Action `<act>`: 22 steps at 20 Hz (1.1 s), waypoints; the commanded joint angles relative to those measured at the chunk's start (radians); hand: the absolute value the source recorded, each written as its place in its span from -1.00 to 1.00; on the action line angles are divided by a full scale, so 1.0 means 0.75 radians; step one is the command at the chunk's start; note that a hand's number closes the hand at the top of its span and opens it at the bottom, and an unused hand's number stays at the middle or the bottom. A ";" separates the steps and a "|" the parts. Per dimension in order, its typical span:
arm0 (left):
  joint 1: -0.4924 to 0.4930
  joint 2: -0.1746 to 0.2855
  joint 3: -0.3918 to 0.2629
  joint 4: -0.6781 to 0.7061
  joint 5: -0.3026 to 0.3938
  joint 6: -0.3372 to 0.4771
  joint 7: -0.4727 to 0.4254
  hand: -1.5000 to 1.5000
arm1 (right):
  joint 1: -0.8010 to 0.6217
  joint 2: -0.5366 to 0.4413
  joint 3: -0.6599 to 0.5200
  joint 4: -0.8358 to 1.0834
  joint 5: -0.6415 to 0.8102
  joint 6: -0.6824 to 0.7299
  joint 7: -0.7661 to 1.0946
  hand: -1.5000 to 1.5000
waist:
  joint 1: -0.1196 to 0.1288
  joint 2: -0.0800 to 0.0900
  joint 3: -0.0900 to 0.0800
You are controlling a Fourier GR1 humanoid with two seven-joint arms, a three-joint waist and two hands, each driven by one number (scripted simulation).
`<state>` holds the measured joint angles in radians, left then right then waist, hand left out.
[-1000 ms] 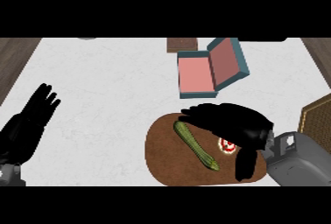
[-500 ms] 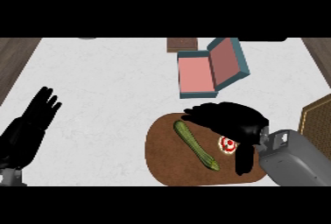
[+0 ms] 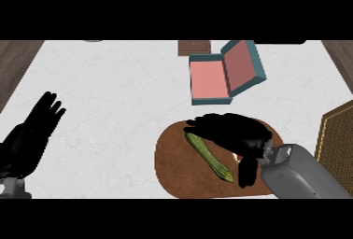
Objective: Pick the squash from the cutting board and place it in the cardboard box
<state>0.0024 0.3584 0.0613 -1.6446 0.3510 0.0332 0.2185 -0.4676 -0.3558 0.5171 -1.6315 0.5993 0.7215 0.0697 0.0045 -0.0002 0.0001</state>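
Squash [image 3: 209, 156], long and green, lies slantwise on the brown cutting board [image 3: 176, 163] at our near right. Our right hand [image 3: 231, 133] arches over its far end; we cannot tell whether the fingers close on anything. Our left hand [image 3: 38, 126] rests at the left, fingers straight. Farther off, a teal box [image 3: 207, 57] stands open on the white counter [image 3: 110, 84].

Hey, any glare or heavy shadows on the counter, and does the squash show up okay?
Head view: the white counter is evenly lit, with no glare or heavy shadow; the green squash stands out on the brown board; the black right hand reads as a dark shape, hiding part of the board.
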 commanded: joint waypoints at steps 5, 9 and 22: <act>-0.040 -0.047 0.049 0.085 -0.049 -0.077 -0.052 0.00 | 0.060 0.054 0.009 -0.021 0.218 -0.001 -0.062 -1.00 | -0.004 0.000 0.000; 0.029 -0.120 -0.024 -0.134 -0.124 0.055 0.083 0.00 | 0.022 0.053 -0.070 -0.057 0.197 0.121 -0.038 -1.00 | -0.001 -0.002 0.000; -0.083 -0.064 0.157 0.107 -0.067 -0.163 0.016 0.00 | 0.103 0.147 -0.002 0.134 0.490 -0.024 -0.131 -1.00 | -0.004 0.001 0.000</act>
<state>-0.0059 0.2987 0.1478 -1.6415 0.2928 -0.0522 0.2479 -0.4091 -0.2329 0.5045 -1.5840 0.9097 0.7580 0.0223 0.0027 -0.0004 -0.0001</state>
